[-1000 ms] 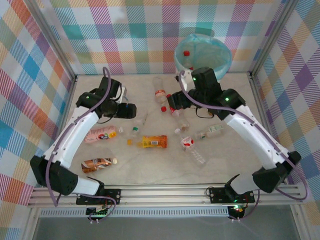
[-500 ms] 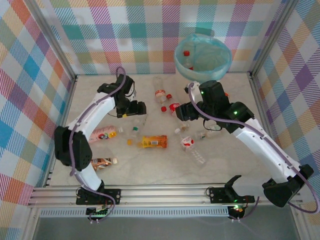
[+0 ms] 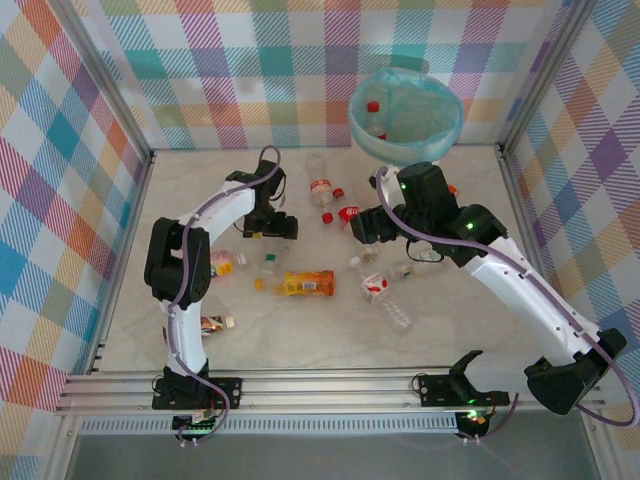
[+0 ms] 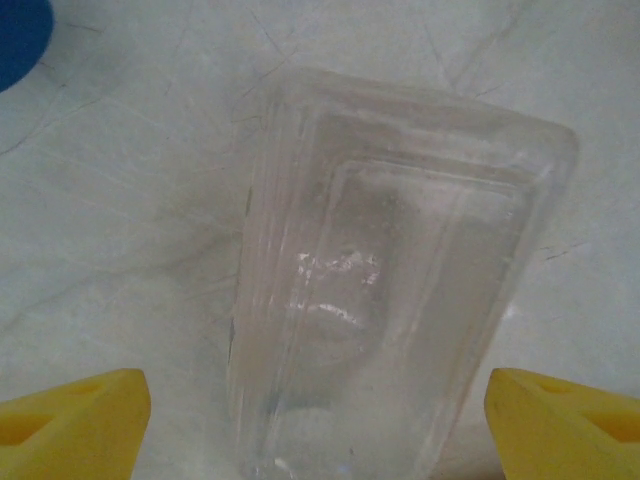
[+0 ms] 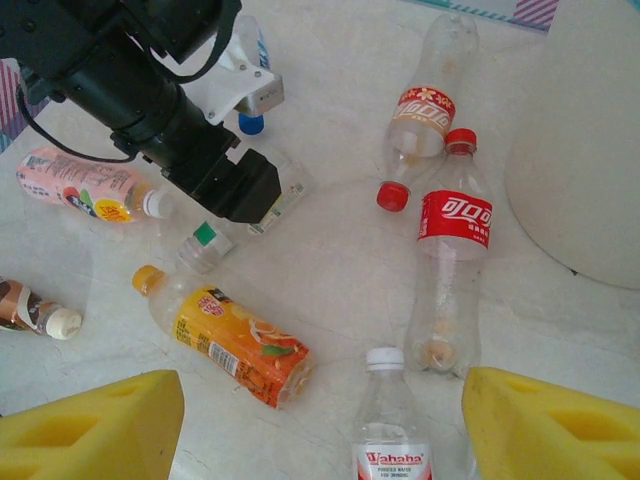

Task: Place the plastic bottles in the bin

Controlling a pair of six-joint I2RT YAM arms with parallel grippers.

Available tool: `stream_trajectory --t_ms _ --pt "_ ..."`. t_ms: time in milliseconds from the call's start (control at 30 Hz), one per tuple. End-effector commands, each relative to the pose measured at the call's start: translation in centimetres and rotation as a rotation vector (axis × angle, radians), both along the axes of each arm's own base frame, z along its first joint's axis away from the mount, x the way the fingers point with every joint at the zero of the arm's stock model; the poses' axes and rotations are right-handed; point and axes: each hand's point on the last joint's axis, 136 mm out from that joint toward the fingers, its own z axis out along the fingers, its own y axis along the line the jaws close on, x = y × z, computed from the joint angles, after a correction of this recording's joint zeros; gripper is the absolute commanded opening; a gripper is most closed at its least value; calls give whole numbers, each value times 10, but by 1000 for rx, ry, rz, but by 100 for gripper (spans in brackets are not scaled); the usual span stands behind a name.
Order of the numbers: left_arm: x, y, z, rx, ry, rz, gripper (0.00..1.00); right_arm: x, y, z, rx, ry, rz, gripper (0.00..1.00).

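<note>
Top external view: the bin point(image 3: 447, 128) stands at the far edge of the surface point(image 3: 300, 340), right of centre against the checked back wall, with a red-capped bottle point(image 3: 373, 105) inside its teal liner. Loose bottles crowd the middle band of the surface, among them an orange-label bottle point(image 3: 308, 284), a cola bottle point(image 3: 348, 213) and a brown bottle point(image 3: 205, 323) beside the left arm point(image 3: 180, 270). The strip along the near rail and the right-hand side by the wall lie bare. The left gripper point(image 3: 280, 230) is low over the left-centre cluster and the right gripper point(image 3: 360, 225) is just beside the cola bottle, with bottles between the two. Left wrist view: the left gripper point(image 4: 320, 425) has its yellow fingers point(image 4: 75, 420) spread wide apart. A clear square-sided bottle point(image 4: 400, 270) lies flat on the surface between them with a gap on each side, and a blue cap point(image 4: 18, 40) sits at the top-left corner. Right wrist view: the right gripper point(image 5: 320, 425) likewise has its fingers point(image 5: 555, 425) apart, clamped on nothing, above a white-capped bottle point(image 5: 388, 440). The cola bottle point(image 5: 455, 260) lies near the bin's white wall point(image 5: 590, 150), a narrow lane of bare surface between them. The orange-label bottle point(image 5: 240, 345) lies to its left, and the left arm point(image 5: 150, 90) reaches in from the top-left.
</note>
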Motion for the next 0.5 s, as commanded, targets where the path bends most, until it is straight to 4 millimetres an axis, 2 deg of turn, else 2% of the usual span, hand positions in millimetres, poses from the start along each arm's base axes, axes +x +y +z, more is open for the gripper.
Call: stream_trajectory --t_ms 0,200,467 --pt "4 -3 -5 11 -5 -53 87 -5 -2 4 17 -5 0 75" --pt "2 -5 -20 11 28 -90 79 -4 0 -1 12 14 1 75" --pt "8 -12 -10 -23 -18 -127 60 0 0 6 10 1 -5 74"
